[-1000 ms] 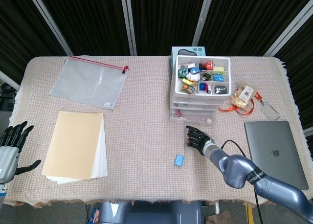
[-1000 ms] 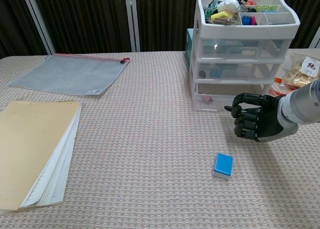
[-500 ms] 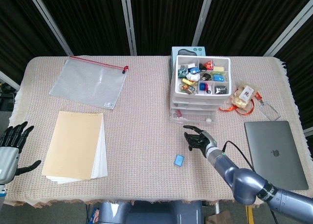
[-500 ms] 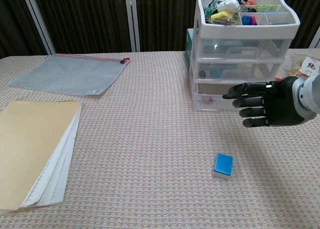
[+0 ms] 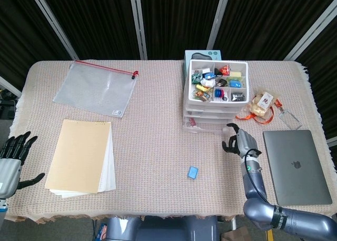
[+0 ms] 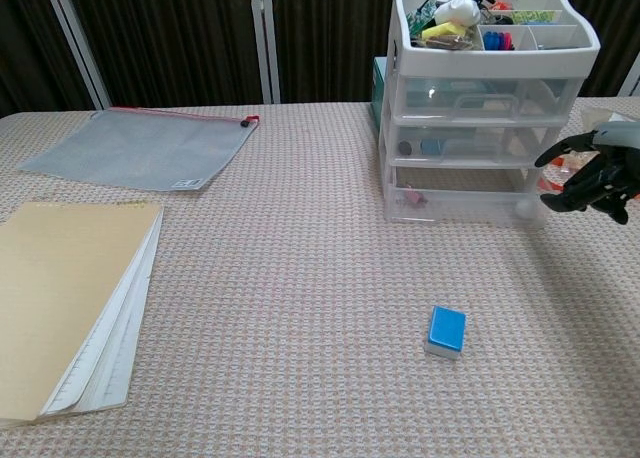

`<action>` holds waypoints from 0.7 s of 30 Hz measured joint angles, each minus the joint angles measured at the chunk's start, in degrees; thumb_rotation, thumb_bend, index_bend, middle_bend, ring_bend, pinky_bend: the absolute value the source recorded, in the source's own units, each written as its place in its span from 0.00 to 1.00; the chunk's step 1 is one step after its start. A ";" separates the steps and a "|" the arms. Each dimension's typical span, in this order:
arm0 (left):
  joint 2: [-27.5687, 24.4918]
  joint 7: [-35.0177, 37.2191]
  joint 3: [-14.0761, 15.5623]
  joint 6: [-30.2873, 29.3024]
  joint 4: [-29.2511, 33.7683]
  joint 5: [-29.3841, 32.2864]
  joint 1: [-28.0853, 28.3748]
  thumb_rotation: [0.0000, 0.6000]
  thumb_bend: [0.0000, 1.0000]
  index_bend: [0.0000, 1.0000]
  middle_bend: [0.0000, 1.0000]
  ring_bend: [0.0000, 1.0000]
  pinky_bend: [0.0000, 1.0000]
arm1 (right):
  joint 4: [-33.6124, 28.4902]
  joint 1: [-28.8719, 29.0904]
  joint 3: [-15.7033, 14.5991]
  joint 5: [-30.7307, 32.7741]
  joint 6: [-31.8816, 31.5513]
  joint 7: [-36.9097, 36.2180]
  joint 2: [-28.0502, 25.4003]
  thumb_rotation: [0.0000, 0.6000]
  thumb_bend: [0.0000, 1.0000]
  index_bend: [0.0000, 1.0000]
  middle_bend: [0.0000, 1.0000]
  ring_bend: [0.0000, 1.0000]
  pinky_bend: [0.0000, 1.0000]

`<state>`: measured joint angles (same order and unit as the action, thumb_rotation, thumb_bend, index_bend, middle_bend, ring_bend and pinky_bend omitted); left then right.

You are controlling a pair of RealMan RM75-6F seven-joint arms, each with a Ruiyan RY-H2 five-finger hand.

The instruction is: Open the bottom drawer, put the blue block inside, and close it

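Desk [image 5: 158, 136]: woven beige cloth.
Blue block [image 6: 446, 330]: before drawer unit [image 6: 487, 108].
Right hand [image 6: 590, 178]: half open, empty, right of bottom drawer [image 6: 465, 204].
Left hand [image 5: 11, 159]: spread, empty.

Drawer unit [image 5: 215, 96] toward the back of the counter [image 5: 152, 146], block [image 5: 193, 172] in front of it, well apart. Laptop [image 5: 296, 166] at the right edge, right hand [image 5: 237, 141] between it and the unit's bottom drawer [image 6: 462, 204]. Zip pouch [image 5: 96, 88] back left, paper stack [image 5: 81, 157] in front of it, left hand [image 5: 11, 164] off the left edge.
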<state>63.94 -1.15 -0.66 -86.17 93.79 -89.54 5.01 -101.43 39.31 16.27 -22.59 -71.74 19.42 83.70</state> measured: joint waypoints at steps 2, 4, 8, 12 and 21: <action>-0.07 -0.03 0.02 0.17 0.12 0.12 0.02 1.00 0.17 0.08 0.00 0.00 0.00 | 2.73 0.62 -1.19 -1.33 -1.69 2.53 2.25 1.00 0.35 0.19 0.76 0.79 0.75; -0.13 -0.09 0.04 0.31 0.24 0.28 0.03 1.00 0.17 0.08 0.00 0.00 0.00 | 4.84 1.04 -1.74 -2.04 -2.25 4.04 3.91 1.00 0.35 0.19 0.76 0.79 0.75; -0.21 -0.15 0.00 0.45 0.51 0.53 0.04 1.00 0.17 0.08 0.00 0.00 0.00 | 7.72 1.49 -1.93 -2.79 -2.47 5.78 6.08 1.00 0.35 0.23 0.76 0.79 0.75; -0.27 -0.05 -0.01 0.59 0.56 0.61 0.08 1.00 0.17 0.08 0.00 0.00 0.00 | 9.52 1.58 -1.31 -2.33 -1.83 6.51 7.67 1.00 0.36 0.27 0.77 0.79 0.75; -0.37 0.21 0.07 0.89 0.77 0.67 0.16 1.00 0.17 0.08 0.00 0.00 0.00 | 14.00 1.42 -0.77 -2.19 -0.20 6.71 10.67 1.00 0.38 0.34 0.78 0.80 0.75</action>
<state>63.57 -0.94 -0.59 -85.29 94.56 -88.86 5.16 -87.43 40.74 15.50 -24.78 -71.95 26.13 94.36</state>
